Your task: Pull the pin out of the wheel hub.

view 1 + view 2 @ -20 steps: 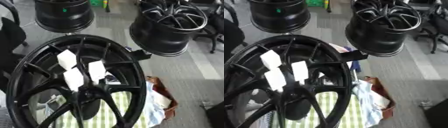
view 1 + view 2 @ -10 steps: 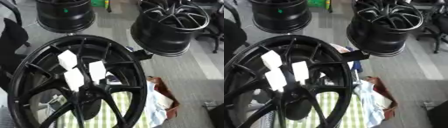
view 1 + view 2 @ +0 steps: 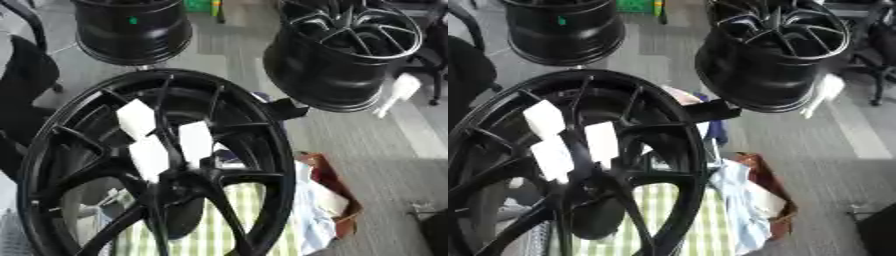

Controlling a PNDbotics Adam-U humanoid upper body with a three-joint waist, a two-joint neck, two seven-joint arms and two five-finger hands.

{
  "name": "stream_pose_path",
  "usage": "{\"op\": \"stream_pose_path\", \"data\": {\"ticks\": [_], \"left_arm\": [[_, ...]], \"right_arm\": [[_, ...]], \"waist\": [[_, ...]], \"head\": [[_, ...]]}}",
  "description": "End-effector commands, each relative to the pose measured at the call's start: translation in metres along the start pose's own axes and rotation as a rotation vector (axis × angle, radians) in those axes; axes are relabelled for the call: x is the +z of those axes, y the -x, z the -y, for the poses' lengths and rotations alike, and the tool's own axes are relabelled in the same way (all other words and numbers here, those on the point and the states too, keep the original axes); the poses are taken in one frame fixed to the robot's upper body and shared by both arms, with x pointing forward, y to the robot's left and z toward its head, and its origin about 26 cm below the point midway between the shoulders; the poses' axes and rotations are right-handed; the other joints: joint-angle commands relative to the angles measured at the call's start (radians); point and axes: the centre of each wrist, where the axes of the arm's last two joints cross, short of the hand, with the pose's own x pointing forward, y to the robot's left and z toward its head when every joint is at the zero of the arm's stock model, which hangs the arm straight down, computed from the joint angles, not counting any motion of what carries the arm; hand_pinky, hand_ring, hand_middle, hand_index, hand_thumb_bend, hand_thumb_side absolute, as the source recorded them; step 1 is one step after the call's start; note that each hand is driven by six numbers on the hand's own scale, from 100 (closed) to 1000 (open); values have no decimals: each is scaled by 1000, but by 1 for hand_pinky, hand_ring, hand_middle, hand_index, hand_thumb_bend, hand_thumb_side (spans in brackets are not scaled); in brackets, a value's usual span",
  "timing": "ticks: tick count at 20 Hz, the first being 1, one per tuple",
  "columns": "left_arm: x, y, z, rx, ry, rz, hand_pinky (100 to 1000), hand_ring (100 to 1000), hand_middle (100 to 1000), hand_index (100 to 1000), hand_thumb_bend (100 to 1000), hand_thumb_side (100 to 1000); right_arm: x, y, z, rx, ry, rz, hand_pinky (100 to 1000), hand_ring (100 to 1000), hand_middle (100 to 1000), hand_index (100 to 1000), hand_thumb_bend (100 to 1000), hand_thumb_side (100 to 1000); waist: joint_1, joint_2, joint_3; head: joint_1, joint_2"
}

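Neither robot hand appears in either view, but both are set wide open, and the right one is moving. The large black wheel [image 3: 157, 165] fills the foreground, with three white tags [image 3: 194, 142] on its spokes just above its hub [image 3: 179, 182]. No pin can be distinguished there.

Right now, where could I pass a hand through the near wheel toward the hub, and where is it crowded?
The gaps between spokes low on the near wheel, over the green striped cloth, are bare. The upper gaps are crowded by three white tags. Neither hand is in view.
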Motion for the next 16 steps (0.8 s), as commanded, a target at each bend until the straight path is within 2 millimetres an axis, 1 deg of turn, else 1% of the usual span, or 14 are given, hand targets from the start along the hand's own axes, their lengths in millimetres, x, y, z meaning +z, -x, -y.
{"op": "stream_pose_path", "data": {"ticks": [1, 7, 11, 13, 16], "left_arm": [[-7, -9, -6, -15, -3, 35, 840, 886, 782, 836, 480, 588], [-7, -9, -6, -16, -1, 36, 840, 885, 782, 836, 478, 587], [-8, -10, -6, -17, -2, 39, 839, 885, 782, 836, 478, 587], [-8, -11, -6, -16, -3, 40, 839, 883, 782, 836, 476, 586], [-8, -11, -6, -16, -3, 42, 837, 882, 782, 836, 475, 587]], "right_arm": [[-6, -7, 26, -19, 46, 18, 776, 864, 822, 868, 299, 597], [-5, -11, 34, -54, 87, 41, 759, 851, 796, 854, 300, 574], [-3, -14, 38, -89, 109, 64, 756, 845, 777, 839, 277, 554], [0, -17, 41, -117, 119, 96, 749, 830, 745, 820, 211, 565], [7, -27, 48, -174, 113, 179, 743, 821, 730, 807, 163, 563]], "waist": [[6, -16, -2], [3, -20, -3], [2, -22, -1], [2, -22, 0], [2, -23, 1]], "head": [[2, -3], [3, 0], [3, 2], [3, 1], [4, 2]]}}
